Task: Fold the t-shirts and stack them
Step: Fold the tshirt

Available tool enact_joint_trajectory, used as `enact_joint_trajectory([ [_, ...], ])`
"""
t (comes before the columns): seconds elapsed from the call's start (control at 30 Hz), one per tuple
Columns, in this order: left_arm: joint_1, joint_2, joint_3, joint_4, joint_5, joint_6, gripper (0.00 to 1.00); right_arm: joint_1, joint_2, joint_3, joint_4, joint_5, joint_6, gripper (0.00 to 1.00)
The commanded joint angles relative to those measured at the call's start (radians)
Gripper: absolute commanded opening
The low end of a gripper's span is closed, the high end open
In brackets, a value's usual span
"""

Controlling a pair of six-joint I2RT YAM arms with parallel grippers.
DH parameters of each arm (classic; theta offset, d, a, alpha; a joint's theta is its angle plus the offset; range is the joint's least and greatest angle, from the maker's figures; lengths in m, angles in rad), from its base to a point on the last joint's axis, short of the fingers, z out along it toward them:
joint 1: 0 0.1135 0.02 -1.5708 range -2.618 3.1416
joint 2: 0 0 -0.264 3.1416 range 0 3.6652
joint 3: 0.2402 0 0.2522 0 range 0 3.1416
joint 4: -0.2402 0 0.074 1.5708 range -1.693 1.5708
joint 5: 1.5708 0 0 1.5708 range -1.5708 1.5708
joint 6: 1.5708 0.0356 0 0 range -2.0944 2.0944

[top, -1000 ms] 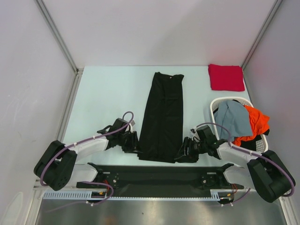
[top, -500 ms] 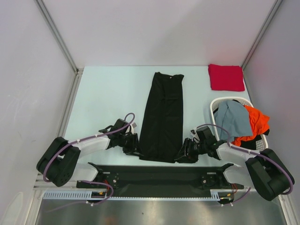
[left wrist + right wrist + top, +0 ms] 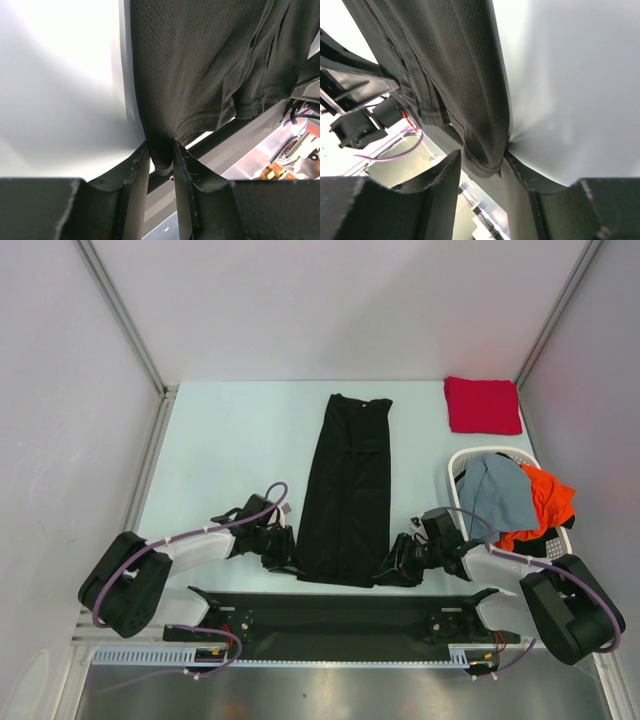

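A long black t-shirt [image 3: 348,485] lies folded into a narrow strip down the middle of the table, collar at the far end. My left gripper [image 3: 285,558] is at its near left corner. In the left wrist view that gripper [image 3: 161,155] is closing around the hem corner of the black t-shirt [image 3: 200,60]. My right gripper [image 3: 388,572] is at the near right corner. Up close, this gripper [image 3: 482,162] has the rolled hem of the black t-shirt [image 3: 455,75] filling the space between its fingers. A folded red t-shirt [image 3: 482,405] lies at the far right.
A white perforated basket [image 3: 455,465] stands at the right and holds a grey-blue t-shirt [image 3: 495,490] and an orange t-shirt [image 3: 545,500]. The black rail [image 3: 340,612] of the arm bases runs just below the shirt's near hem.
Both grippers have narrowed onto the near corners of the black t-shirt. The arms have crept slightly inward; the shirt itself has hardly moved.
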Motion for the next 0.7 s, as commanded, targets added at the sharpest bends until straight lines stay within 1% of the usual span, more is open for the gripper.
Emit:
enact_joint_trajectory([
  [0.0, -0.007, 0.006, -0.03, -0.088, -0.106, 0.019, 0.32, -0.01, 0.018, -0.027, 0.001, 0.096, 0.042, 0.45],
  [0.17, -0.007, -0.003, -0.027, -0.086, -0.109, 0.024, 0.33, -0.007, 0.024, -0.018, -0.031, 0.117, 0.053, 0.44],
  [0.23, -0.007, -0.005, -0.027, -0.086, -0.109, 0.027, 0.33, -0.006, 0.025, -0.015, -0.059, 0.133, 0.052, 0.39],
  [0.3, -0.007, -0.008, -0.03, -0.085, -0.109, 0.027, 0.33, -0.006, 0.033, -0.016, -0.05, 0.131, 0.056, 0.33],
  [0.4, -0.007, -0.013, -0.035, -0.08, -0.106, 0.026, 0.33, 0.003, 0.048, -0.012, -0.036, 0.133, 0.058, 0.3],
  [0.47, -0.007, -0.014, -0.035, -0.077, -0.105, 0.024, 0.31, 0.005, 0.061, -0.012, -0.03, 0.131, 0.062, 0.28],
  [0.5, -0.007, -0.017, -0.033, -0.073, -0.103, 0.023, 0.3, 0.005, 0.073, -0.015, -0.016, 0.125, 0.064, 0.25],
  [0.57, -0.007, -0.019, -0.033, -0.059, -0.092, 0.021, 0.22, 0.005, 0.077, -0.016, -0.005, 0.119, 0.062, 0.17],
  [0.6, -0.007, -0.022, -0.036, -0.041, -0.085, 0.019, 0.18, 0.005, 0.076, -0.019, 0.017, 0.107, 0.065, 0.11],
  [0.63, -0.007, -0.022, -0.033, -0.033, -0.068, 0.019, 0.11, 0.005, 0.071, -0.021, 0.019, 0.101, 0.068, 0.08],
  [0.67, -0.007, -0.025, -0.03, -0.028, -0.063, 0.016, 0.0, 0.005, 0.062, -0.019, 0.021, 0.099, 0.068, 0.02],
])
